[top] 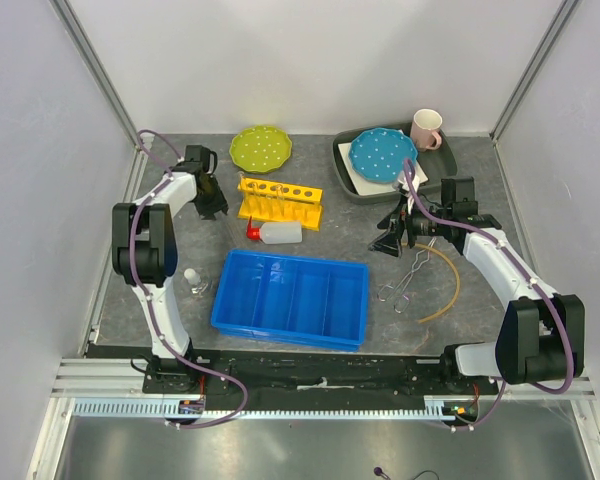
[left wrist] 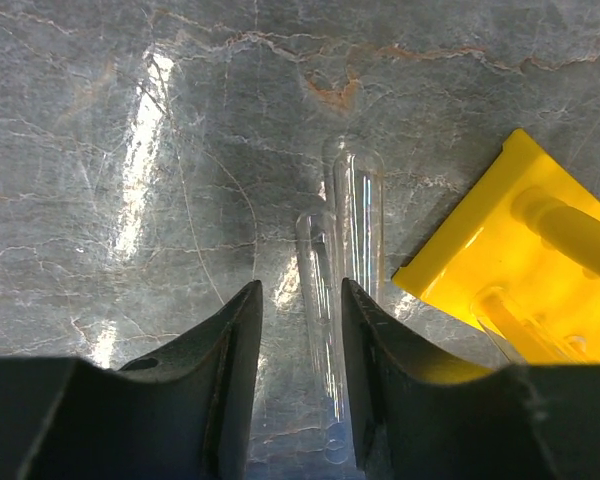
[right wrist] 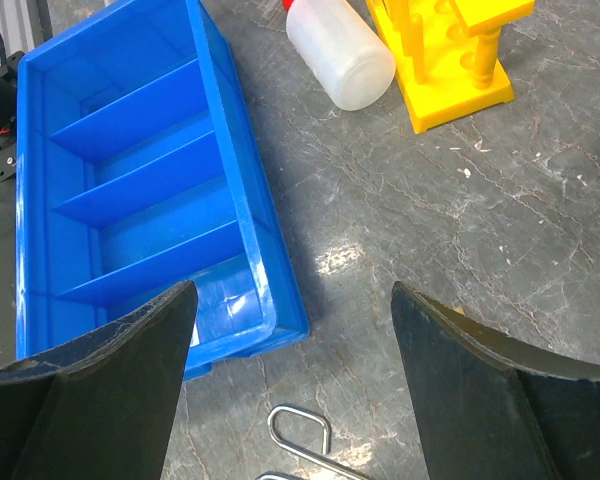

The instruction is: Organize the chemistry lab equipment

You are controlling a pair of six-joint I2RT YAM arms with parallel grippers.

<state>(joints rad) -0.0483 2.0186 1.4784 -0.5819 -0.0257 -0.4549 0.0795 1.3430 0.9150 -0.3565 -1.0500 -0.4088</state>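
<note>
I have the left end effector (left wrist: 301, 292) with jaws apart astride one of two clear test tubes (left wrist: 352, 200), which lie flat near the counter's far-left corner just beside the yellow rack (left wrist: 510, 260) that should probably hold them, while the right end effector (right wrist: 292, 292) hovers wide apart near the tongs (right wrist: 300, 430).

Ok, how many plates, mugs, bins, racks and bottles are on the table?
Plates: 2, a green plate and a blue plate
Mugs: 1
Bins: 1
Racks: 1
Bottles: 1
Total: 6
</note>
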